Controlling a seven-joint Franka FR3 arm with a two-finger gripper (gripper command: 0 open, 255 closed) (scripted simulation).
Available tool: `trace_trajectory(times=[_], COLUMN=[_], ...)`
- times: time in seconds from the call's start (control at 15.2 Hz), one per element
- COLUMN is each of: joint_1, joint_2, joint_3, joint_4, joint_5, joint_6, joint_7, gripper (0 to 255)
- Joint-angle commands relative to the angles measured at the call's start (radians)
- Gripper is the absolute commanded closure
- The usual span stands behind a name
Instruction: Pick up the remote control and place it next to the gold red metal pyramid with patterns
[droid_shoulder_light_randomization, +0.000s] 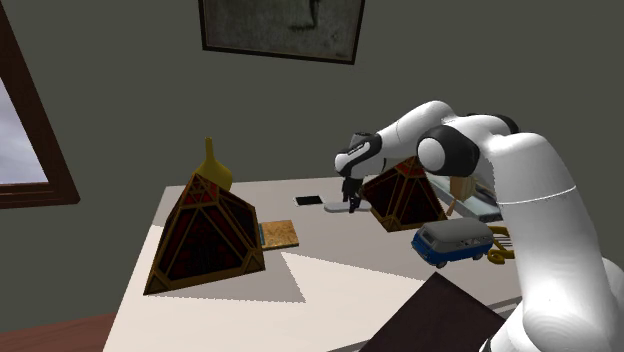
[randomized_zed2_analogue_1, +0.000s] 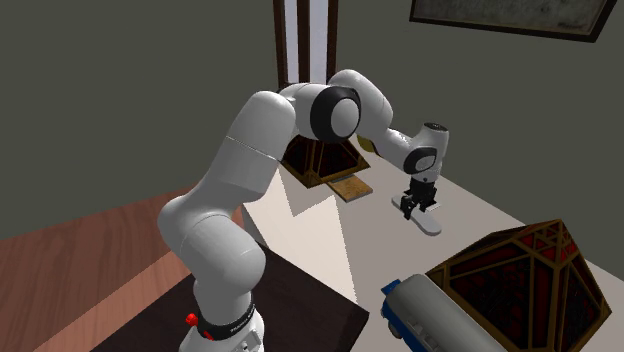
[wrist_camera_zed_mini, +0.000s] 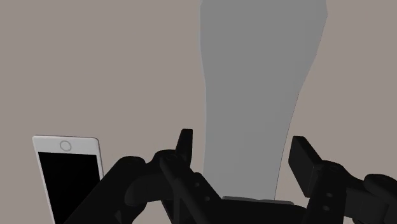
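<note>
REMOTE: plain pale-grey slab remote control (wrist_camera_zed_mini: 254, 95) lies flat on light-grey bench (droid_shoulder_light_randomization: 330, 290), near far edge, approx. mid-length.

ARM: white arm (randomized_zed2_analogue_1: 250, 150) reaches over bench w/ hand pointing down onto middle of remote.

JAWS: spread, one finger (wrist_camera_zed_mini: 305, 162) each side of remote. Wrist view shows a thin gap btwn each finger and remote, i.e. no pinch.

ADJ. ITEMS:
- White-framed black-screen phone (wrist_camera_zed_mini: 70, 181) lies flat just beside remote, not touching.
- Gold-framed dark-red patterned pyramid (droid_shoulder_light_randomization: 400, 195) stands near remote on opposite side from phone.
- Second pyramid, same pattern (droid_shoulder_light_randomization: 205, 235), stands at bench edge on shoulder view's left, well apart from remote.
- Yellow bottle (droid_shoulder_light_randomization: 216, 165) is behind second pyramid.
- Small wooden tile (droid_shoulder_light_randomization: 279, 234) is just beside second pyramid.
- Blue toy van (droid_shoulder_light_randomization: 452, 243) sits in front of first pyramid, toward stand-side edge.
</note>
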Motion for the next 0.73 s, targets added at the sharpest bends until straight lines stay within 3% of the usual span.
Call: trace_trajectory(times=[0.0, 0.66], joint_1=[-0.003, -0.02], joint_2=[0.02, 0.118], joint_3=[0.005, 0.028], joint_4=[0.003, 0.03], joint_5=[0.005, 0.027], joint_6=[0.018, 0.089], joint_7=[-0.003, -0.014], gripper=[255, 255])
